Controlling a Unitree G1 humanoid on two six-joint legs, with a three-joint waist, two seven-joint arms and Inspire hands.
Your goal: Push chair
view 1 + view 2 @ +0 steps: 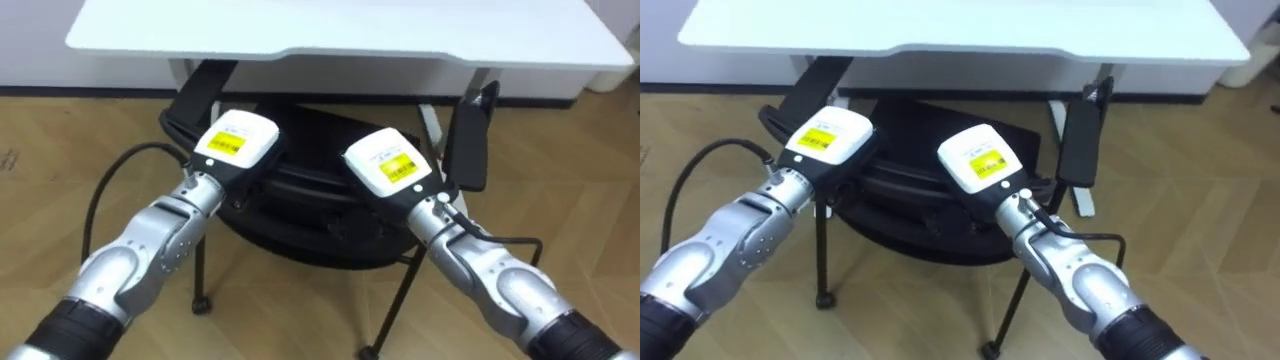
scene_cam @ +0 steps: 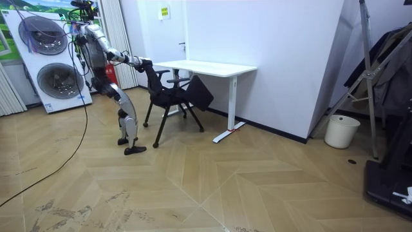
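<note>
Squarely against chair [image 1: 312, 222]; both hands [image 1: 236, 142] [image 1: 386, 166]

You have a wood-block floor [image 2: 225, 187] carrying everything. In the room view, the black chair [image 2: 168, 98] stands on it at 10 o'clock, its seat partly under the white desk [image 2: 206, 67] at 12. A white bin [image 2: 341, 131] sits at 3 o'clock. Stacked washing machines [image 2: 55, 61] stand far out at 10.
</note>
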